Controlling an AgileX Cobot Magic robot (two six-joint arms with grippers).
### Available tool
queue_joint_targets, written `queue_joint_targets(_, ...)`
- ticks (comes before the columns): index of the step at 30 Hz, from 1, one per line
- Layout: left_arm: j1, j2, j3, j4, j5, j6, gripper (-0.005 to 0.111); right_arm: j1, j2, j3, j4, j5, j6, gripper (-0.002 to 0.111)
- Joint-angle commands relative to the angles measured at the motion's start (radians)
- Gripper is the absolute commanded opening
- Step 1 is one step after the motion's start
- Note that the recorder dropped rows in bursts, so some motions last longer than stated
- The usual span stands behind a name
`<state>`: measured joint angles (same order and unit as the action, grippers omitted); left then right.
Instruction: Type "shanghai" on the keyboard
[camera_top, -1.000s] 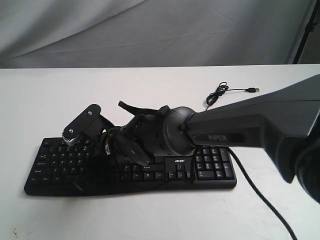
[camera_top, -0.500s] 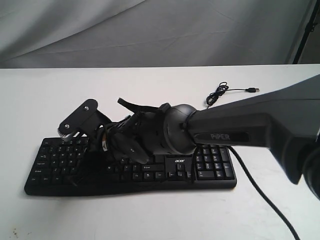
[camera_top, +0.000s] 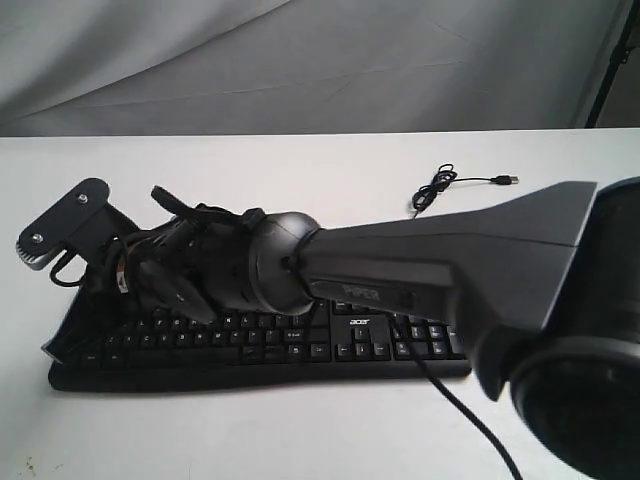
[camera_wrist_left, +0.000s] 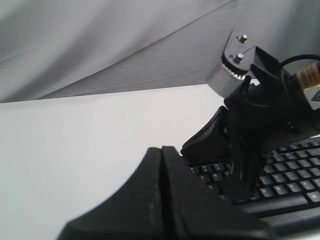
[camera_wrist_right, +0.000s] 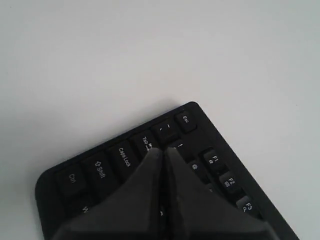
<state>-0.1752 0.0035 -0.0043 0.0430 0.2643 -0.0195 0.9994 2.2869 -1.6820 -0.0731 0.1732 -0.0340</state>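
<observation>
- Keyboard (camera_top: 300, 350), black with white key legends and a number pad at its right end, lay lengthwise on the near half of the white table (camera_top: 250, 170). A small "acer" logo (camera_top: 361, 322) showed right of its middle.
- Right arm (camera_top: 430, 265) reached in from the right, low over the keyboard, and hid most of the far key rows. Its wrist stood above the keyboard's left end.
- Right gripper (camera_wrist_right: 161, 151) pointed down at the keyboard's left end. Its two fingers were pressed together with no gap, gripping nothing. The joined tip stood over the keys just beside Tab and Caps Lock; whether it touched a key could not be told.
- Left gripper (camera_wrist_left: 161, 150) also had its fingers flat against each other, with nothing between them. It faced the keyboard's left end, with the right gripper near and beyond it.
- Thin black cable (camera_top: 436, 186) lay loosely coiled on the table beyond the keyboard's right end, and its USB plug (camera_top: 508, 180) rested free on the surface.
- Grey cloth (camera_top: 300, 60) hung behind the table's far edge.
</observation>
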Motion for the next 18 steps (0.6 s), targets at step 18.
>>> queue_joint_targets(18, -0.004, -0.003, 0.004, 0.005, -0.003, -0.003, 0.0, 0.009, 0.093, -0.112, 0.057, 0.08, -0.06, 0.0)
